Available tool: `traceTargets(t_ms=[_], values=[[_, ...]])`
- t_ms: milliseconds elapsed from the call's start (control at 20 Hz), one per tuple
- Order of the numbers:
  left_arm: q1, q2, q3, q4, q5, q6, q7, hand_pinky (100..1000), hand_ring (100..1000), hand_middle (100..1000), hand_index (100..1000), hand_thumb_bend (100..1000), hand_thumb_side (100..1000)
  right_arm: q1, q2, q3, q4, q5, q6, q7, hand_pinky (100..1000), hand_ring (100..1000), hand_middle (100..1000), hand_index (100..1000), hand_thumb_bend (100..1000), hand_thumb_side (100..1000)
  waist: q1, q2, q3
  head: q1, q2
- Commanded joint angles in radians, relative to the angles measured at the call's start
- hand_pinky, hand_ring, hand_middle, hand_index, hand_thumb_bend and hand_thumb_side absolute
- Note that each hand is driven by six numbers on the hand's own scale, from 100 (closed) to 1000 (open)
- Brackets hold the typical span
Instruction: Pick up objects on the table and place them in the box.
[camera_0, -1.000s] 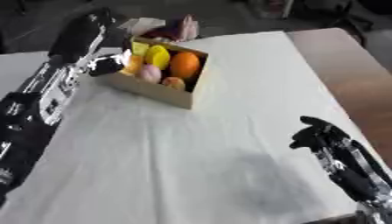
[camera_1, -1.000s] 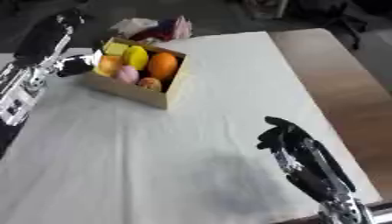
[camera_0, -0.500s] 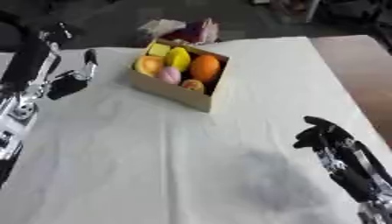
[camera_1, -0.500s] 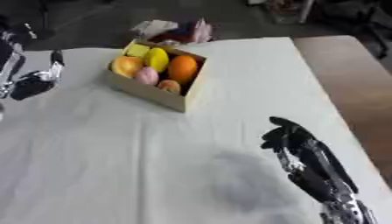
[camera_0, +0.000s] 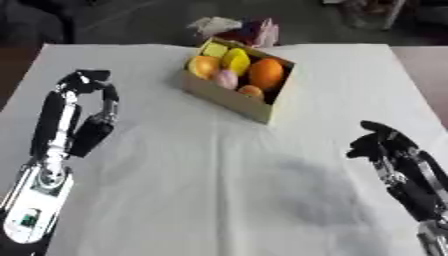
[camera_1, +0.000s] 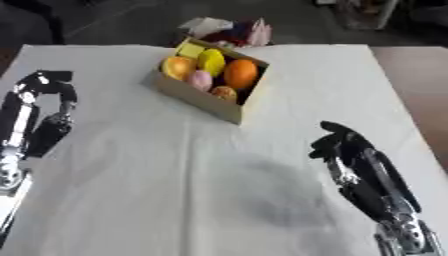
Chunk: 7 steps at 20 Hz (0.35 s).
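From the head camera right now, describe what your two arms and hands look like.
The left arm is black with silver-white sections; its forearm casing near the lower edge is pale with a small green mark, and the left hand is black with silver joints. The right arm is almost wholly black, with silver at a lower joint, ending in a black right hand.

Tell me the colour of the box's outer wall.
Light tan, like cardboard; the box shows it best in the left eye view.

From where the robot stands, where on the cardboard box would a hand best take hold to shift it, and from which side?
Grip the box by its long near wall, coming from the robot's own side. That wall is bare, flat and turned toward the robot, whereas the fruit fills the open top. The left hand lies somewhat nearer than the right hand.
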<state>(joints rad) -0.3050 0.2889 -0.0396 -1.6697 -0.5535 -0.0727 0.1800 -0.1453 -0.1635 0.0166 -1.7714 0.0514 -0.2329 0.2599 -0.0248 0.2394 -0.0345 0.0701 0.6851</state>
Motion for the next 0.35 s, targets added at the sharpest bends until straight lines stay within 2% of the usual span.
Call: traceTargets(t_ms=[50,200,350], values=[[0.045,-0.061,-0.019,-0.082,0.053,0.022,-0.032,734,671,671,800,100,844,0.003,-0.009,0.006,-0.018,-0.015,-0.001,0.007,702,612,606,872,100,583,0.006,-0.023,0.000,0.019,0.023],[0.119,-0.124,-0.037,-0.149,0.098,0.026,-0.054,731,663,663,798,100,844,0.012,-0.013,0.010,-0.014,-0.017,0.000,0.012,701,611,605,871,100,585,0.009,-0.028,-0.006,0.024,0.040],[0.185,-0.138,-0.053,-0.209,0.149,0.034,-0.070,730,659,660,797,100,854,0.021,-0.013,0.011,-0.011,-0.018,0.002,0.011,701,609,604,870,100,588,0.010,-0.032,-0.012,0.026,0.054]])
